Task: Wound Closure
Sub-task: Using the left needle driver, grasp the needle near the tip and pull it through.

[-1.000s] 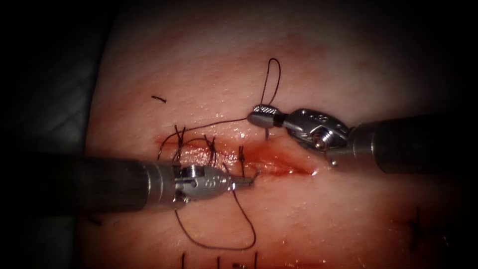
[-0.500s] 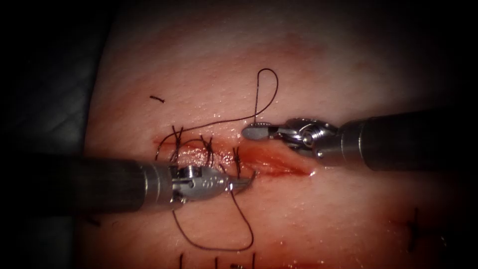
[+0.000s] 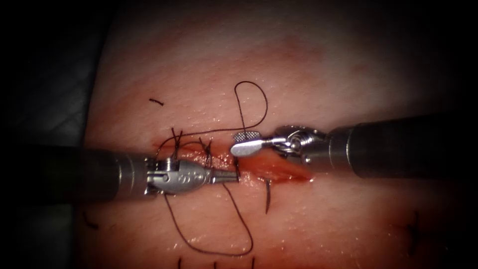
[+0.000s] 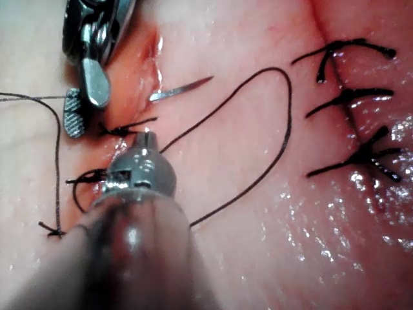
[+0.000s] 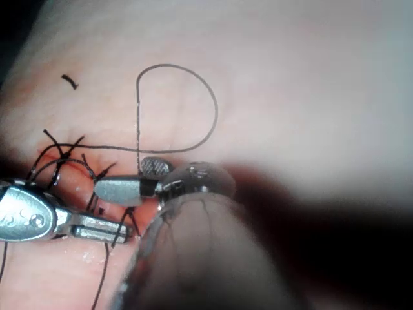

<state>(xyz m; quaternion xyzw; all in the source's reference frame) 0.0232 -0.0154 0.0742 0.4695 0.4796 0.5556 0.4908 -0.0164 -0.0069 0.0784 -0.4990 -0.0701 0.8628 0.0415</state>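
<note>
Earlier stitches (image 3: pixel 206 149) crowd the cut's (image 3: pixel 279 167) left end. The needle (image 3: pixel 267 197) stands in the near lip, unheld. Left gripper (image 3: pixel 230 176) is closed, empty; right gripper (image 3: pixel 244 142) is parted, thread (image 3: pixel 251 102) looping beside it.

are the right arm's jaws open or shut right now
Open. The right end effector shows two spread jaws above the cut, the toothed face of one exposed, nothing between them; the thread loops nearby.
</note>
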